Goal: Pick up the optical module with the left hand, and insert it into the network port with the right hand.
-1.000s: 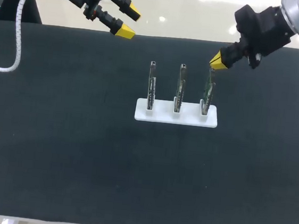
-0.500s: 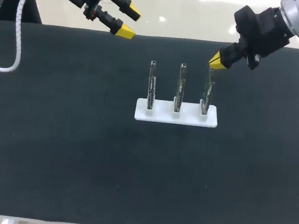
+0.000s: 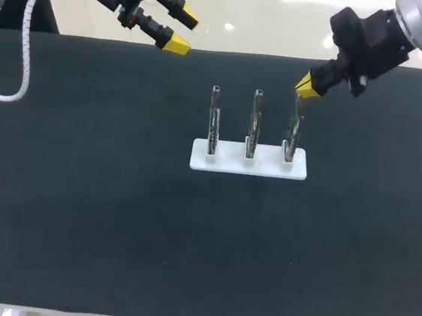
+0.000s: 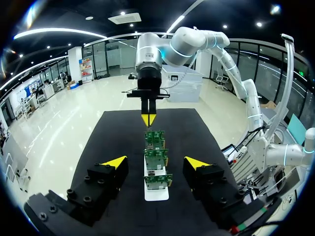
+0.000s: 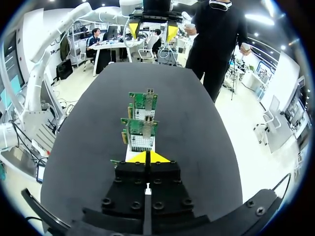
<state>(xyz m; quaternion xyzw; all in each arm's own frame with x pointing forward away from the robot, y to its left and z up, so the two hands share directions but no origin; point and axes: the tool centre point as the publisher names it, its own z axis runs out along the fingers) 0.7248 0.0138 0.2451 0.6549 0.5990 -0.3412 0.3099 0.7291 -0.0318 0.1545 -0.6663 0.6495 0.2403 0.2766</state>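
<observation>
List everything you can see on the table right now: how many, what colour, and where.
Table cover: one, black, spans the work surface.
Stand: one, white, middle of the table.
Circuit boards: three, green, upright in a row in the stand.
Left gripper: one, black with yellow tips, open and empty, over the far edge, left of the boards.
Right gripper: one, black with yellow tips, shut, close above the rightmost board's top.

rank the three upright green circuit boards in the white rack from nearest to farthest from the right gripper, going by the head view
1. Right-hand green circuit board, at the right end of the white rack, its top right by the right gripper.
2. Middle green circuit board, in the centre slot.
3. Left-hand green circuit board, at the rack's left end, farthest away.
</observation>
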